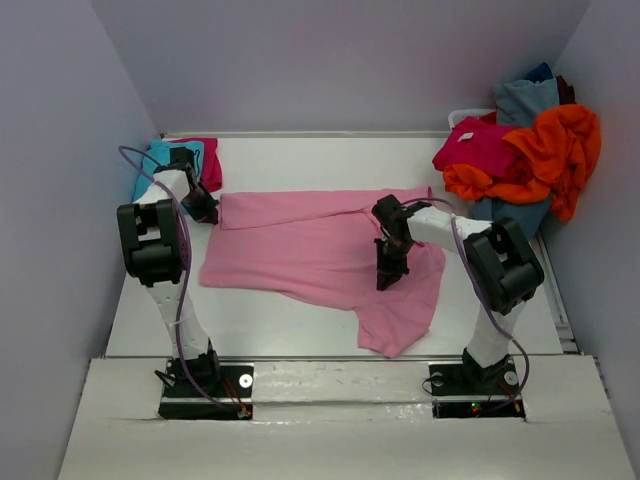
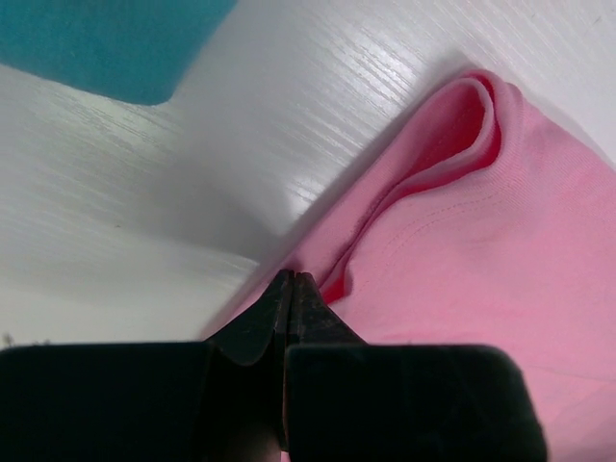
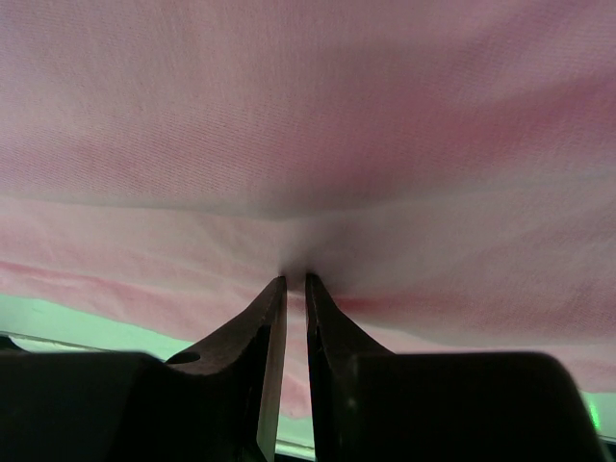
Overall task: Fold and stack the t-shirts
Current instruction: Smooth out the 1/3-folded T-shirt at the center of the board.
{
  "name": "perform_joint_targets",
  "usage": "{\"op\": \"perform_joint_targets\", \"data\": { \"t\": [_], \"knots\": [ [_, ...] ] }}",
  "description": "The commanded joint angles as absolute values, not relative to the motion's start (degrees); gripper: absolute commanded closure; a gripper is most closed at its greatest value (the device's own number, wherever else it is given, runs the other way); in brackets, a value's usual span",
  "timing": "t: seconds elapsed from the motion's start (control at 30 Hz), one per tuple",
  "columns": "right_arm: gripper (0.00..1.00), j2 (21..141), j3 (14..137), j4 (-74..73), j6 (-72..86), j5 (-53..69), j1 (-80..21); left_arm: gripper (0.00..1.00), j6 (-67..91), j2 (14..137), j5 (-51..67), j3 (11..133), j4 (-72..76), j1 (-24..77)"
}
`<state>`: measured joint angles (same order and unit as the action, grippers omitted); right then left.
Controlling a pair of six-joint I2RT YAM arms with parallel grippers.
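Top external view: left gripper (image 1: 204, 211) and right gripper (image 1: 385, 282) each pinch the light pink t-shirt (image 1: 300, 250); lifting both evenly should keep the fold flat.

Bright even light, soft shadows, sheen on table (image 2: 318, 106), wrist views softly blurred

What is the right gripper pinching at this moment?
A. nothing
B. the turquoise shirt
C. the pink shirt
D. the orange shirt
C: in the right wrist view, the right gripper is nearly shut, and cloth of the pink shirt is drawn into a pucker between its tips.
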<state>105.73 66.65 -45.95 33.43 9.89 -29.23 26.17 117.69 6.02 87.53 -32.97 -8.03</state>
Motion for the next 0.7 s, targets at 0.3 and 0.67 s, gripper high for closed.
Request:
{"op": "perform_joint_targets", "data": {
  "t": [0.3,0.67],
  "knots": [
    [0.8,108.63,64.25,-45.53,33.14,7.47,-29.62,0.65,24.35,113.82,12.83,86.57,-30.76,-8.53],
    [0.8,109.16,64.69,-45.53,33.05,7.65,-29.62,0.62,25.05,109.6,12.04,81.13,-30.59,-8.53]
  ]
}}
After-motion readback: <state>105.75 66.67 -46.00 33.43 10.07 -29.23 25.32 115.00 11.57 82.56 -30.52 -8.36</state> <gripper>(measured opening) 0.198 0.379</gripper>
